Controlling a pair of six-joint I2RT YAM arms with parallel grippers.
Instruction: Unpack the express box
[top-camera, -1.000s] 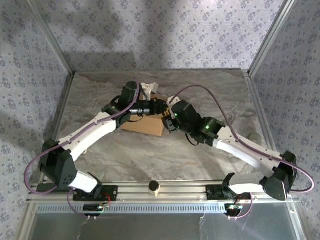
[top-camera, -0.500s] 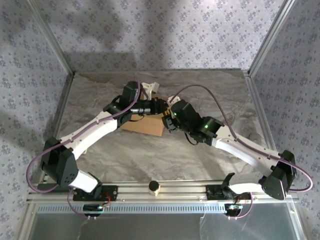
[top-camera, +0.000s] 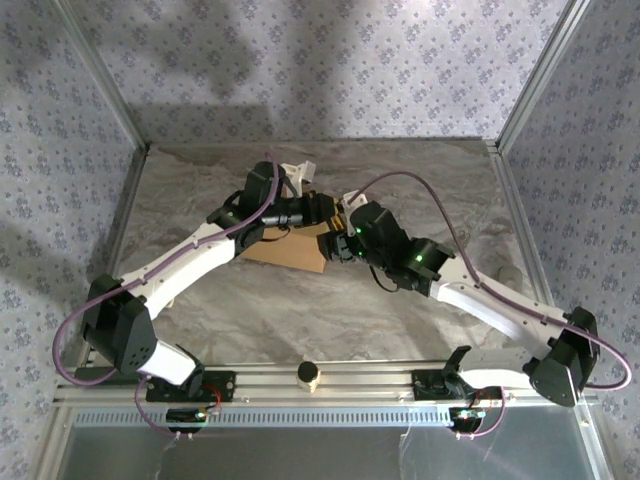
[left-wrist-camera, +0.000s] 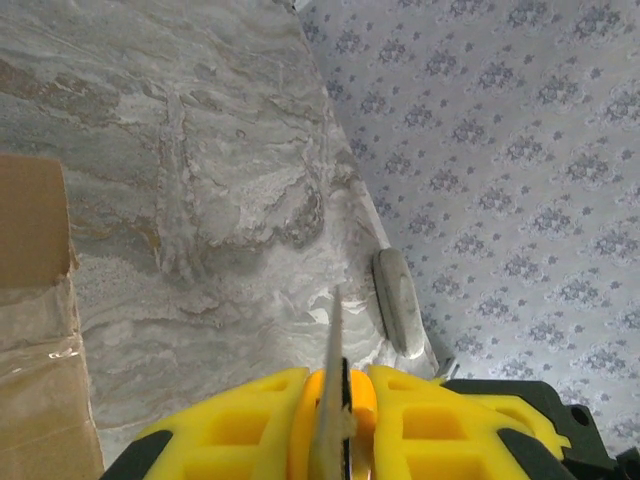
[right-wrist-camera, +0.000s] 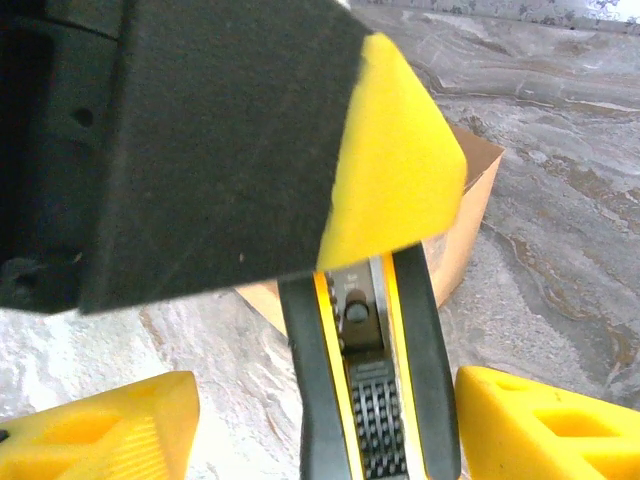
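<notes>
- The plain tan cardboard express box with glossy clear tape (top-camera: 288, 250) lies mid-table, under both my wrists. I judge it light and stiff-walled but slick on the tape, so it is best steadied by a bare cardboard edge or flap.
- My left gripper (left-wrist-camera: 335, 385) is pressed together on the black-and-yellow utility knife (right-wrist-camera: 362, 330).
- My right gripper (right-wrist-camera: 330, 422) stands spread either side of the handle, with a gap on one side only.
- The left wrist view gives the thin blade edge and the box's taped corner.
- The right wrist view gives the knife's slider.
- The top view places the box on the grey marbled table (top-camera: 420, 190).
</notes>
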